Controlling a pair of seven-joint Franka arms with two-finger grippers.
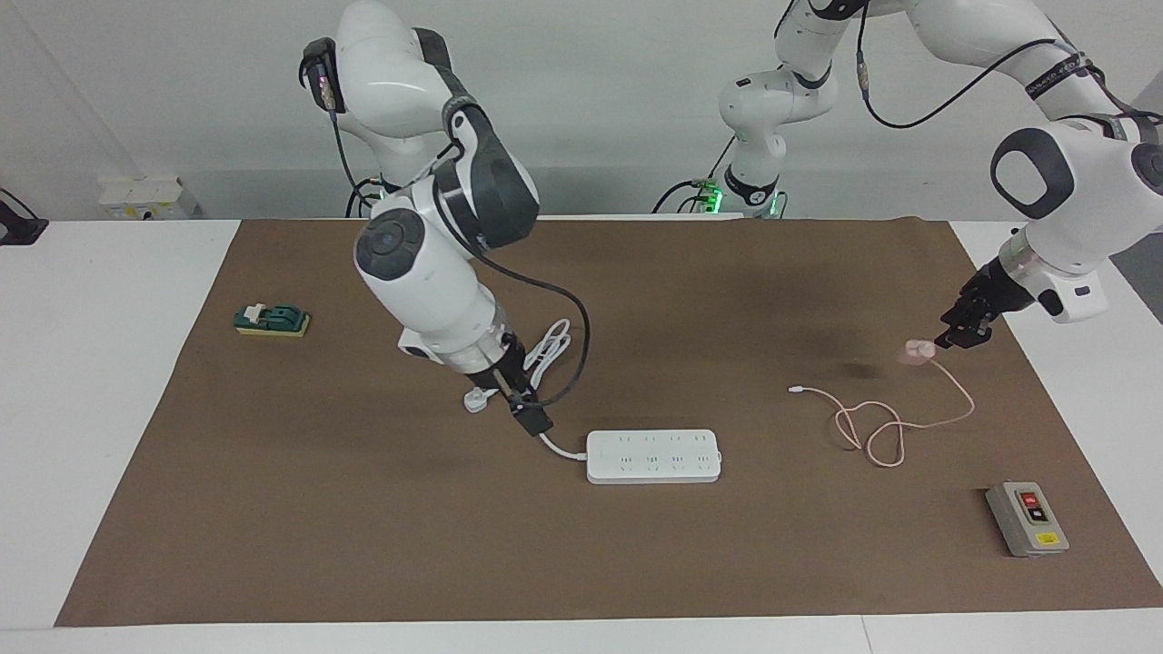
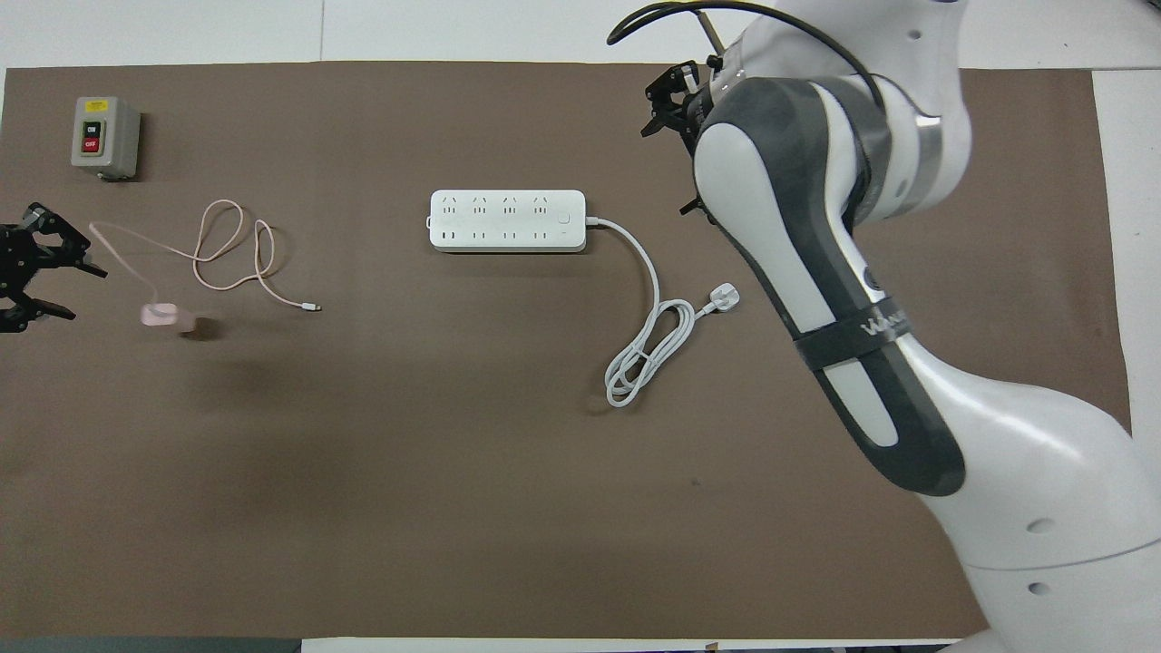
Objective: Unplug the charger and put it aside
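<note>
While the left gripper spreads empty, the blurred pink cube charger sits beside it over brown matting; right gripper's fingers unreadable.

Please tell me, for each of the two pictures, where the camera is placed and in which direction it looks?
Facing view: high across the table, looking toward the robots; both arms show with their bases, the right gripper beside the power strip, the left gripper next to the blurred charger.
Overhead view: above the robots' end, looking steeply down; the right arm fills one side, the left gripper shows at the edge.
Both share the strip, charger and grey switch box.
</note>
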